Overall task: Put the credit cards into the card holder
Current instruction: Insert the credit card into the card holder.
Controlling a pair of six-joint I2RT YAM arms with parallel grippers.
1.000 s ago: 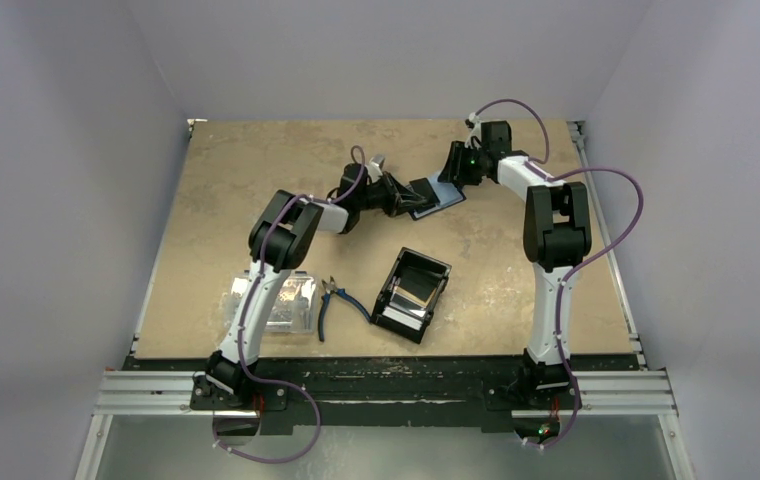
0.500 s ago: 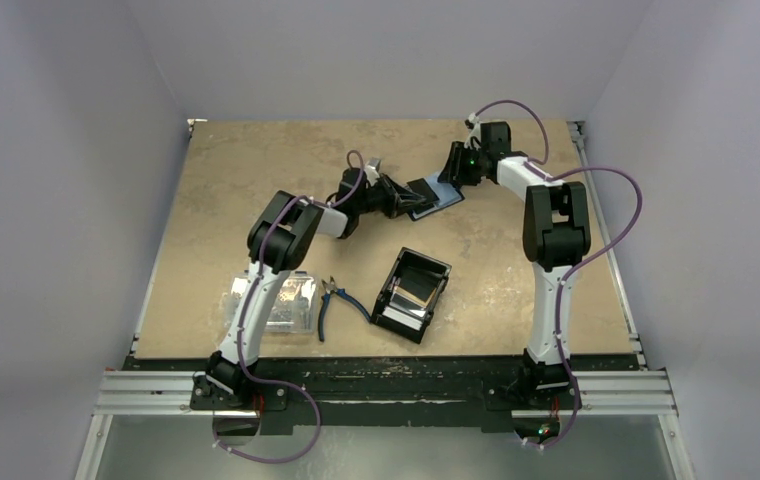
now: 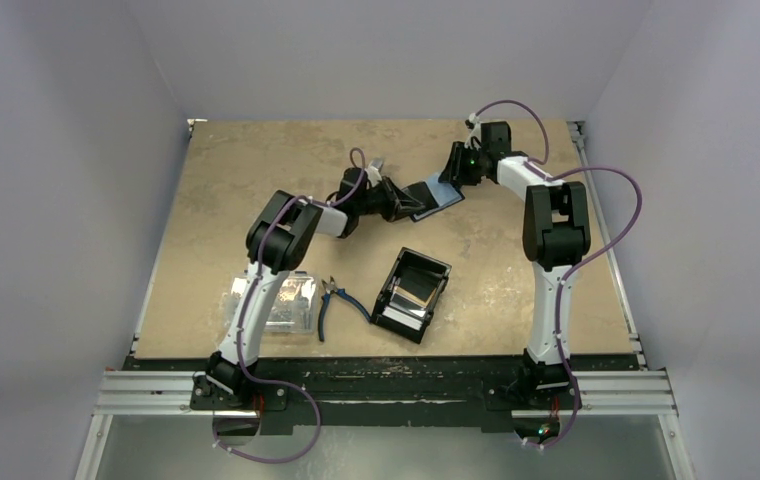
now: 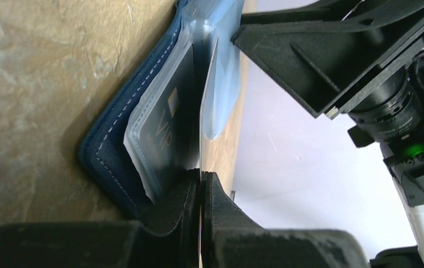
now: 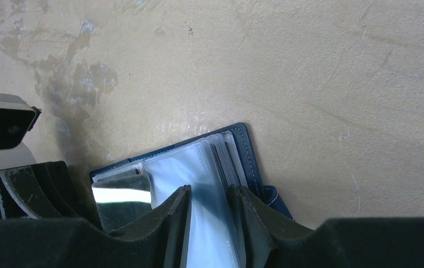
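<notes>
Your left fingers (image 4: pixel 223 223) clamp a credit card (image 4: pixel 204 128) by one edge — thin, stiff, slick — at the open card holder (image 4: pixel 106 151) on the tabletop (image 4: pixel 31 84). Right fingers (image 5: pixel 170 218), narrowly parted, straddle its floppy sleeves (image 5: pixel 187 167) — grip those lightly.

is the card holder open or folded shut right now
Open. The card holder lies spread on the table, clear sleeves fanned up from its navy cover; the left gripper pinches a card edge-on among them.

Enclosed cell, soft even light
Plain pale walls (image 3: pixel 376 50) enclose a tan, stained bench (image 3: pixel 246 170); an aluminium rail (image 3: pixel 396 395) edges its near side.
</notes>
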